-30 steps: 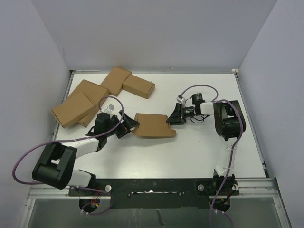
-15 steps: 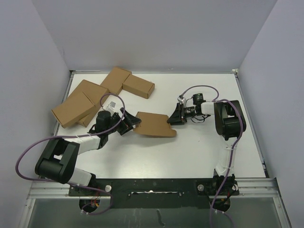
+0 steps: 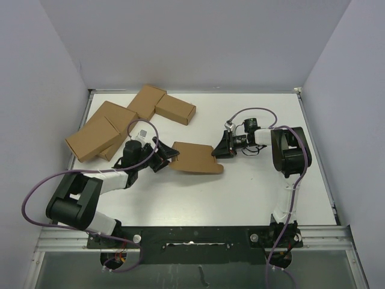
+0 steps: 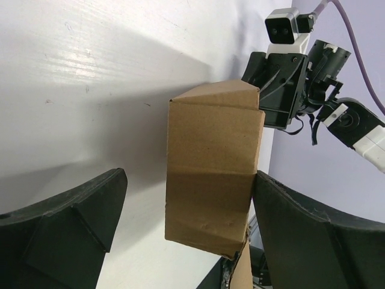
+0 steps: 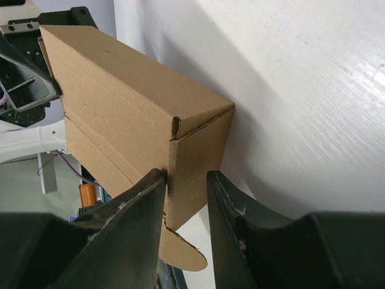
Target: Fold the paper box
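The paper box (image 3: 194, 158) is a flat brown carton lying mid-table between both arms. My left gripper (image 3: 168, 157) is at its left end, jaws wide open. In the left wrist view the box (image 4: 210, 180) stands between the fingers, against the right finger (image 4: 313, 235) and well clear of the left finger (image 4: 60, 229). My right gripper (image 3: 218, 150) is at the box's right end. In the right wrist view its narrow jaws (image 5: 185, 180) pinch the box's end panel (image 5: 195, 162); a rounded tab hangs below.
Several other brown cartons (image 3: 129, 117) lie in a cluster at the far left of the white table (image 3: 258, 192). Grey walls close in the back and sides. The right arm's wrist and camera (image 4: 283, 78) face the left gripper across the box.
My left gripper has shifted a little up and to the right along the box's left end, and the box has tilted slightly. The right gripper has stayed in place on the right end.
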Robot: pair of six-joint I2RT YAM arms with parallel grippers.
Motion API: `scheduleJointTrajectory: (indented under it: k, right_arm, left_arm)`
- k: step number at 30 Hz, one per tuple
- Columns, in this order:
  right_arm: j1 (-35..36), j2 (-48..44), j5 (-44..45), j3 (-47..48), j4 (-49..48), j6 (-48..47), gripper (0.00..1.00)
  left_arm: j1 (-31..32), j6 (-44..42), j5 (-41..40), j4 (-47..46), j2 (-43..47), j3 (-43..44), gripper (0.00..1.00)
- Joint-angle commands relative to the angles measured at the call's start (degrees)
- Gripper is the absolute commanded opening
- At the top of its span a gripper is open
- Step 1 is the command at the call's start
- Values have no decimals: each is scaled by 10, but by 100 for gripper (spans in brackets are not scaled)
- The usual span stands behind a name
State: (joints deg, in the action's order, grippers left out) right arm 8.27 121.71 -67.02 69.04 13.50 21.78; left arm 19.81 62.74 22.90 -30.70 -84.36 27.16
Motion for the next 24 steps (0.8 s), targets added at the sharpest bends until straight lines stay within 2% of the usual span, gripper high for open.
scheduleJointTrajectory:
  k: [1,12,14,18,24]
  right_arm:
    - [-2,20,67,9,-1,-24,33]
    - [-2,18,64,13,4,-28,34]
    - [-2,15,62,14,4,-29,35]
    - [-2,3,55,19,6,-36,39]
    - [-7,-25,51,32,21,-62,47]
  left_arm:
    - [5,16,-11,-39,-10,23,82]
    - [24,47,-30,-43,-16,29,62]
    - [26,51,-35,-38,-14,29,55]
    - [29,59,-41,-35,-5,26,45]
    - [30,68,-51,-24,11,22,38]
